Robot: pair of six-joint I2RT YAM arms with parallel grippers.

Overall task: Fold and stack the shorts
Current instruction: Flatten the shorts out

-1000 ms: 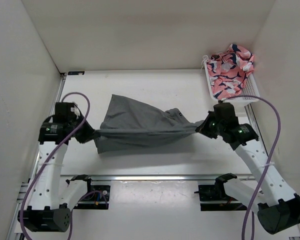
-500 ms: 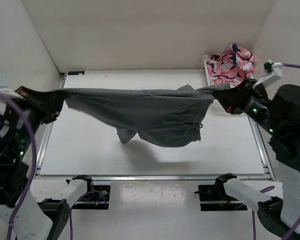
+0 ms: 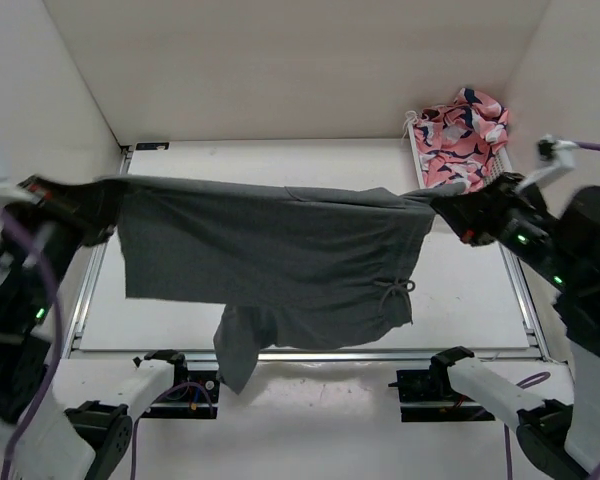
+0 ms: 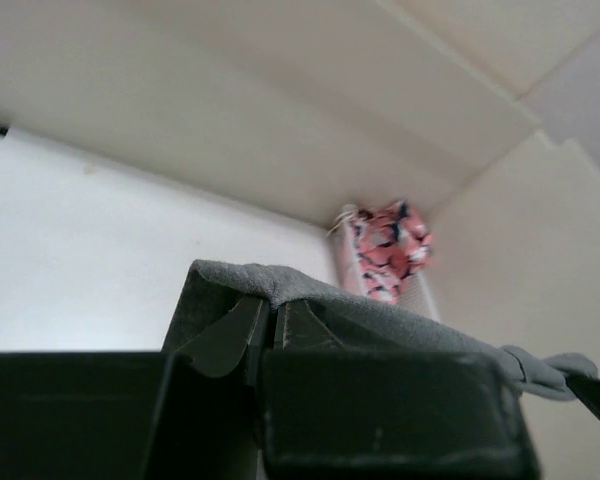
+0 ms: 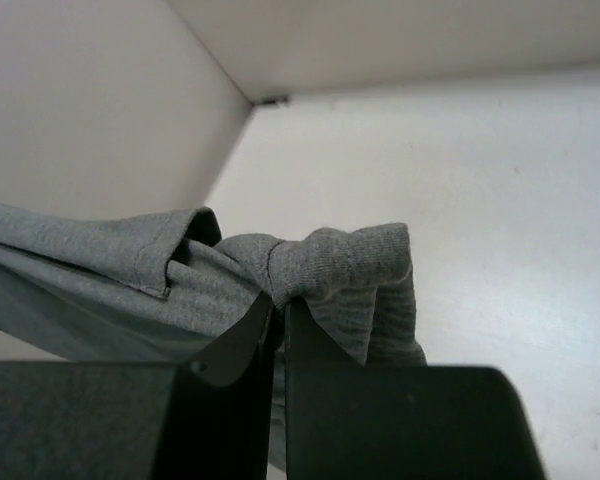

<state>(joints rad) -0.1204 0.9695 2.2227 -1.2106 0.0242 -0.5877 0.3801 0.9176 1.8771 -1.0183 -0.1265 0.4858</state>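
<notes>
The dark grey shorts (image 3: 280, 260) hang stretched in the air between my two raised grippers, well above the white table. My left gripper (image 3: 100, 208) is shut on their left corner; the left wrist view shows the cloth (image 4: 310, 300) pinched at the left gripper (image 4: 270, 308). My right gripper (image 3: 448, 208) is shut on their right corner; the right wrist view shows bunched grey cloth (image 5: 330, 265) pinched at the right gripper (image 5: 278, 305). One leg and a drawstring dangle below. The pink shorts with navy and white pattern (image 3: 462, 135) lie in a basket at the back right.
A white basket (image 3: 490, 190) holding the pink shorts stands at the table's back right; it also shows in the left wrist view (image 4: 388, 250). White walls enclose the table (image 3: 280, 160) on the left, back and right. Metal rails run along the near edge.
Both arms have lifted the grey shorts off the table and pulled them apart. Since half a second ago the cloth has swung down and opened wider, one leg now dangling past the near rail.
</notes>
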